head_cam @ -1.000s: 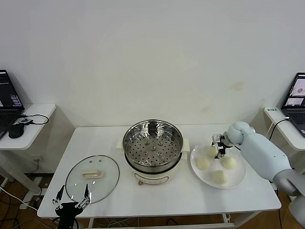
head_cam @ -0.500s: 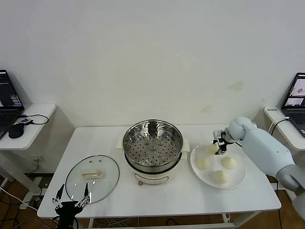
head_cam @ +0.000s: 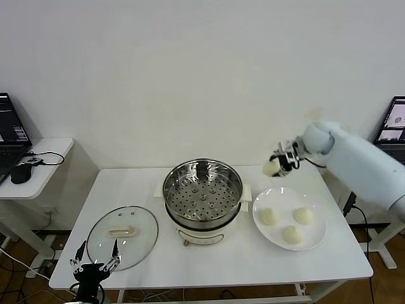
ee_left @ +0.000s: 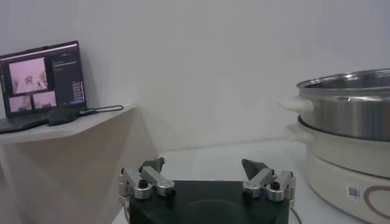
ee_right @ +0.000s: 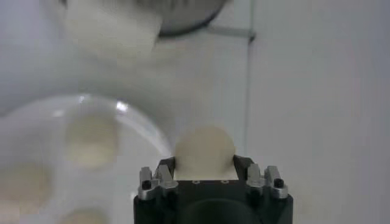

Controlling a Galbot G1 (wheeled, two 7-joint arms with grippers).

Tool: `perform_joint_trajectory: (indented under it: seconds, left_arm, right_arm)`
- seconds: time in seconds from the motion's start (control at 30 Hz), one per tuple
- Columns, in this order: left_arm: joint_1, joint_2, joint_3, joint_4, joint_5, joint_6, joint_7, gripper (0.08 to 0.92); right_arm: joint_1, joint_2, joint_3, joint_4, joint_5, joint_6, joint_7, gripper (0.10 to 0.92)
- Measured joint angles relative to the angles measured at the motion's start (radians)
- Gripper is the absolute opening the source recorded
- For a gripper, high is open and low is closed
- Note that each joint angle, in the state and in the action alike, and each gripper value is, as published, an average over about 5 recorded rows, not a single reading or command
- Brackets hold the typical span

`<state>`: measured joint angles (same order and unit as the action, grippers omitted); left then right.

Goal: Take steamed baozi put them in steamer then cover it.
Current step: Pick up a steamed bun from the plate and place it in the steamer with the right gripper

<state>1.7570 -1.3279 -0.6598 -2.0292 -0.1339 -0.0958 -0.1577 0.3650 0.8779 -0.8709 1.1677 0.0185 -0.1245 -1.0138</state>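
Observation:
My right gripper [head_cam: 278,163] is shut on one creamy-white baozi [head_cam: 271,168], held in the air above the table between the plate and the steamer [head_cam: 202,190]. In the right wrist view that baozi [ee_right: 204,152] sits clamped between the jaws of the right gripper [ee_right: 204,167]. Three more baozi [head_cam: 270,216] [head_cam: 304,216] [head_cam: 292,235] lie on the white plate [head_cam: 316,237]. The steel steamer basket is empty. The glass cover [head_cam: 123,233] lies flat on the table at the left. My left gripper [head_cam: 95,263] is open at the table's front left edge, and in its own wrist view the left gripper [ee_left: 207,176] holds nothing.
Side tables with a laptop [head_cam: 11,130] on the left and another laptop [head_cam: 395,126] on the right flank the white table [head_cam: 209,266]. A wall stands close behind. The steamer's side [ee_left: 347,131] shows in the left wrist view.
My right gripper has lifted one baozi off the plate and carried it up and slightly toward the steamer. Three baozi stay on the plate. The left arm has barely moved.

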Motion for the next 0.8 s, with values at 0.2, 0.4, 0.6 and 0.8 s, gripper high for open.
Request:
perform_joint_trajectory:
  seconds: [0.2, 0.4, 0.6, 0.8]
  left_arm:
    - [0.003, 0.008, -0.015, -0.006, -0.017, -0.003, 0.0, 0.823]
    - [0.005, 0.008, -0.03, -0.015, -0.026, -0.003, -0.001, 0.823]
    - [0.005, 0.0, -0.037, -0.025, -0.029, -0.001, -0.002, 0.823]
    - [-0.001, -0.005, -0.037, -0.025, -0.032, -0.001, -0.002, 0.823]
  right_arm:
    - [0.107, 0.091, -0.104, 0.028, 0.07, 0.034, 0.013, 0.618]
    - [0.146, 0.19, -0.188, 0.033, 0.077, 0.099, 0.022, 0.619]
    - [0.147, 0.275, -0.254, 0.02, 0.022, 0.197, 0.043, 0.627]
    - [0.127, 0.321, -0.3, 0.0, -0.065, 0.305, 0.067, 0.628]
